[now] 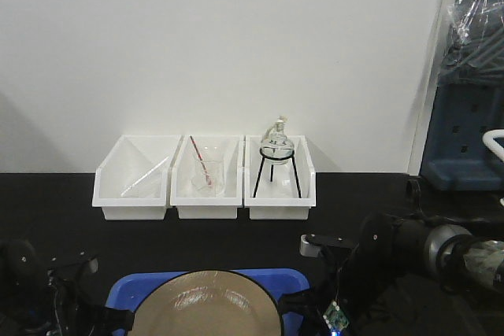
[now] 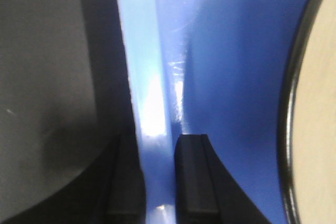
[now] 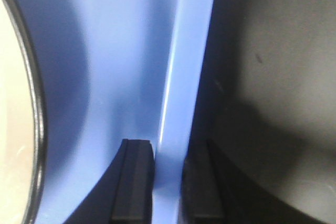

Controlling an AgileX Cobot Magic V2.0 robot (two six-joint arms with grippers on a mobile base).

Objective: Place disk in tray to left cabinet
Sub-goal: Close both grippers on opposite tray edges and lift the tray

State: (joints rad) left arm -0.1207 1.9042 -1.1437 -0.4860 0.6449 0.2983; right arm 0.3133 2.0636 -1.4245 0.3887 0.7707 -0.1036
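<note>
One blue tray [image 1: 126, 293] shows at the bottom centre of the front view, black table [image 1: 47, 194] around it, its long axis running left to right. One tan disk [image 1: 209, 304] lies flat in it and fills most of it. The left fingers [image 2: 191, 182] are clamped on the tray's left rim, and the right fingers [image 3: 134, 182] on its right rim. Three white bins [image 1: 207, 210] stand in a row at mid-frame.

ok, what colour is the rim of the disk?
Black, a thin rim on the tan disk; clearest in the left wrist view.

Three white bins [image 1: 206, 210], black table [image 1: 79, 235]
</note>
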